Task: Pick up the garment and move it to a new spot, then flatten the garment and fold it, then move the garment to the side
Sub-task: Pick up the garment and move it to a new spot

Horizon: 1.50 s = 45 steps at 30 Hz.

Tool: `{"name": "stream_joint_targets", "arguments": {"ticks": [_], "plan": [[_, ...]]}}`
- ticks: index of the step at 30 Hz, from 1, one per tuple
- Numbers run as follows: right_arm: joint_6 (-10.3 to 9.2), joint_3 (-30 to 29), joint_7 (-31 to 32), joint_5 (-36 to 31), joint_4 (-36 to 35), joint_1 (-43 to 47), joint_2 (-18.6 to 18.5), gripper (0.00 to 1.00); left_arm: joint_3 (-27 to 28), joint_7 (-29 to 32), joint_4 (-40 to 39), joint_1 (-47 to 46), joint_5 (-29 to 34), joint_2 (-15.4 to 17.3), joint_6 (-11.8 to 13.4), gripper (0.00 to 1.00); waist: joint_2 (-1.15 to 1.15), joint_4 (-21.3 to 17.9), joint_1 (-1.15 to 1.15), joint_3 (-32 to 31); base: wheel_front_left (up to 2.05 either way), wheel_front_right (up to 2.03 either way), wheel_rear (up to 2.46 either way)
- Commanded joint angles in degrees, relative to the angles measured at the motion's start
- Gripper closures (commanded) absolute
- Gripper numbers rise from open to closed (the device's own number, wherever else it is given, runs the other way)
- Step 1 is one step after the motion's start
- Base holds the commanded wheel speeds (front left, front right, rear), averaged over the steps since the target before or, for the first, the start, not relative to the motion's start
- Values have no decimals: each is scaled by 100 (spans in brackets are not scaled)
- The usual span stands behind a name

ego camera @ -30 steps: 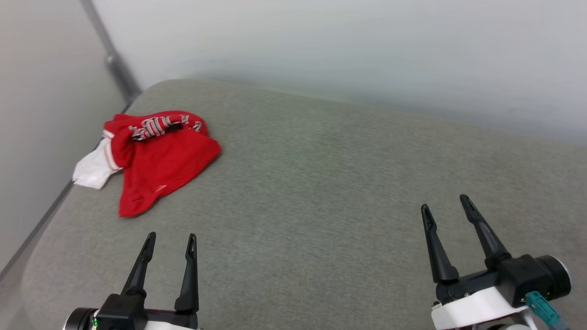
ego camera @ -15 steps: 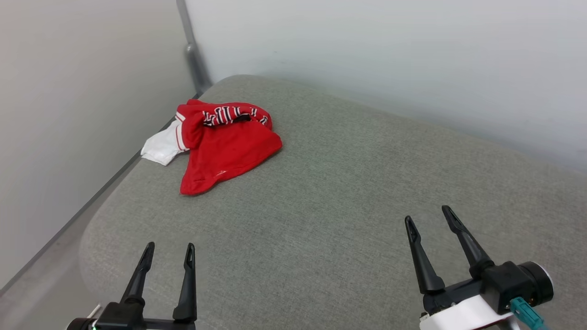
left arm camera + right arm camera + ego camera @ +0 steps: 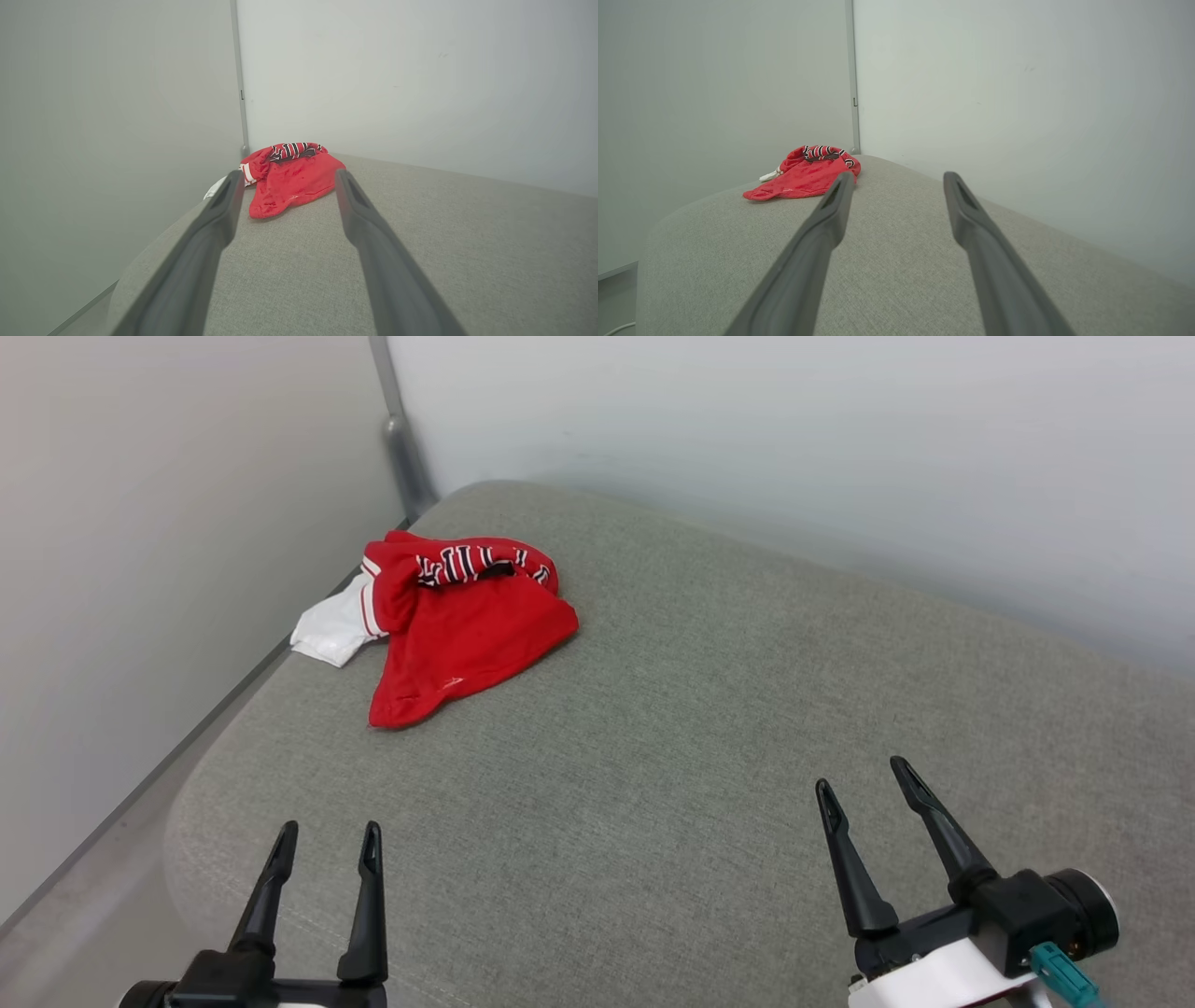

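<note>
At the far left corner of the cushion (image 3: 709,728), a crumpled jersey (image 3: 467,635).
Well short of it hover the left gripper (image 3: 330,828) and right gripper (image 3: 860,773), fingers spread.

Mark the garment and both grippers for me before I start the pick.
garment (image 3: 467,635), head view, on the red body panel below the striped trim.
left gripper (image 3: 330,828), head view, midway between its open fingertips.
right gripper (image 3: 862,775), head view, midway between its open fingertips.
</note>
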Motion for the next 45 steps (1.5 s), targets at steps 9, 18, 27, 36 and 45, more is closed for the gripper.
{"name": "stream_joint_targets", "arguments": {"ticks": [9, 18, 27, 36, 45], "plan": [[-2, 57, -14, -450, -147, -341, -11, 0, 303, -16, 417, -715, -606, -5, -215, 0, 0, -345, 0, 856, 0, 0, 0], [-3, 48, -14, -849, -598, -827, -343, 0, -31, -14, 1430, -2545, -1684, 1287, -254, 0, 0, -818, 0, 2084, 0, 0, 0], [-3, 75, -14, -1025, -909, -1166, -581, 0, -1436, 854, 3080, -4783, -3122, 3233, -256, 0, 0, -1226, 0, 3071, 0, 0, 0], [-3, 140, -14, -1102, -978, -1393, -609, 0, -2652, 3321, 3479, -6024, -5625, 4569, -250, 0, 0, -1641, 0, 3763, 0, 0, 0], [-4, 172, -4, -1161, -957, -1494, -510, 0, -3083, 5108, 3836, -6358, -6790, 4908, -251, 0, 0, -1908, 0, 4067, 0, 0, 0]]}}
